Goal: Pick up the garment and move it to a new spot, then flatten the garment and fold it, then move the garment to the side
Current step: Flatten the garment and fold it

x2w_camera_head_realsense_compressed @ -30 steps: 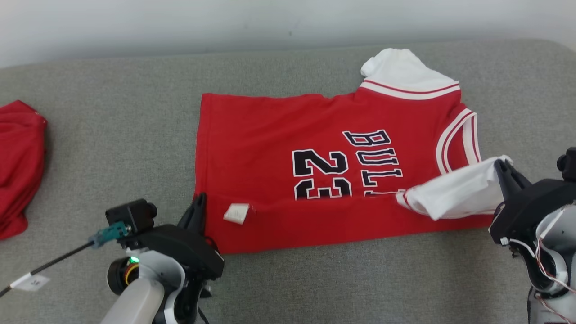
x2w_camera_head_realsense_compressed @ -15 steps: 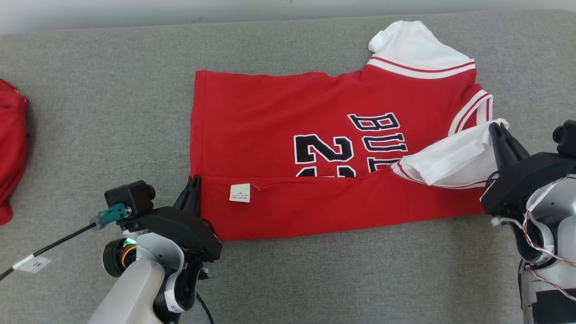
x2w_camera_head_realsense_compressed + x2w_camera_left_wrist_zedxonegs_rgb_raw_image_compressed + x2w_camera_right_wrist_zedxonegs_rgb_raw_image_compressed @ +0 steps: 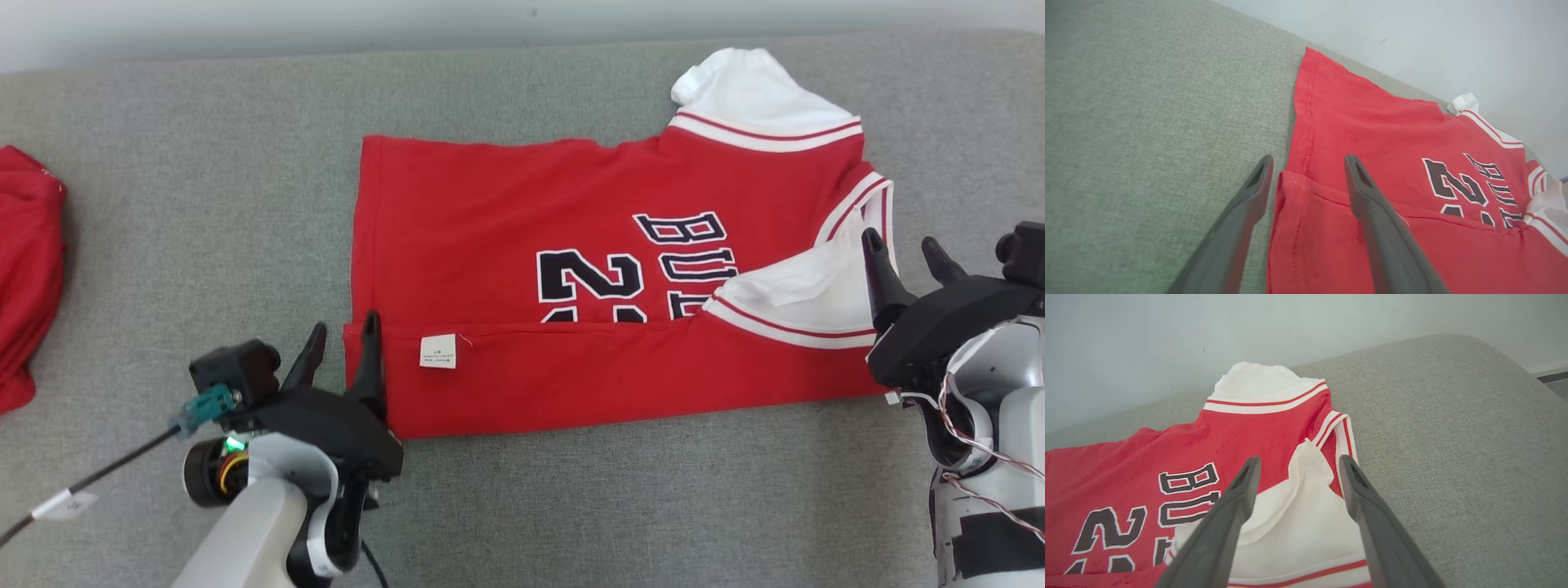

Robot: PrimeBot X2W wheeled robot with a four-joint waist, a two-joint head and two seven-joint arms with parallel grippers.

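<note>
jersey (image 3: pixel 506 229) — centre, grey cushion (image 3: pixel 204 204) | red cloth (image 3: pixel 28 269) far left, apart

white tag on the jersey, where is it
Head view: the white tag lies on the jersey, on its folded near strip, right of the left gripper.

Our head cam looks steeply down on the grey bench (image 3: pixel 204 204) and the whole red jersey (image 3: pixel 506 245). Our wrist cams sit low and close: one faces along the left fingers (image 3: pixel 1374 212) at the hem corner (image 3: pixel 1290 181), the other along the right fingers (image 3: pixel 1367 514) at the white sleeve (image 3: pixel 1306 531). All three share the printed 23 (image 3: pixel 588 282).
</note>
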